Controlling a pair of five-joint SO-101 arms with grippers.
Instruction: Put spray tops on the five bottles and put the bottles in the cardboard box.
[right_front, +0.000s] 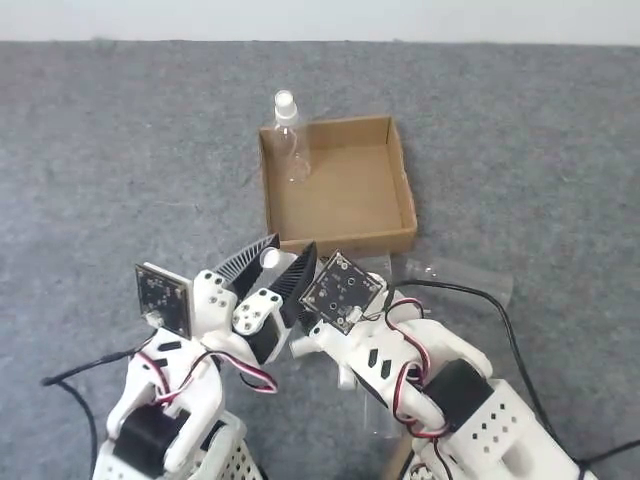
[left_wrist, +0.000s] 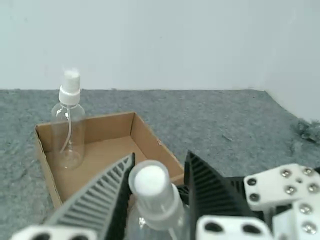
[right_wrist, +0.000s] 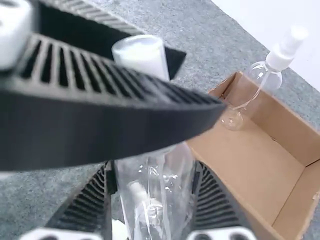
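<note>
A clear bottle (right_wrist: 155, 195) stands upright between my two arms, just in front of the cardboard box (right_front: 400, 190). My right gripper (right_wrist: 152, 172) is shut on the bottle's body. My left gripper (left_wrist: 160, 159) is part open around the white spray top (left_wrist: 150, 180) at the bottle's neck, which also shows as a white spray top (right_front: 270, 258) from above. A second bottle (right_front: 291, 140), with a spray top fitted, stands upright in the box's far left corner. The left gripper's black fingers (right_wrist: 100, 100) cross in front of the right wrist camera.
Another clear bottle (right_front: 458, 274) without a top lies on the grey carpet right of the box's front corner. Black cables (right_front: 505, 320) trail over the carpet beside both arm bases. The rest of the box floor (right_front: 350, 195) is bare.
</note>
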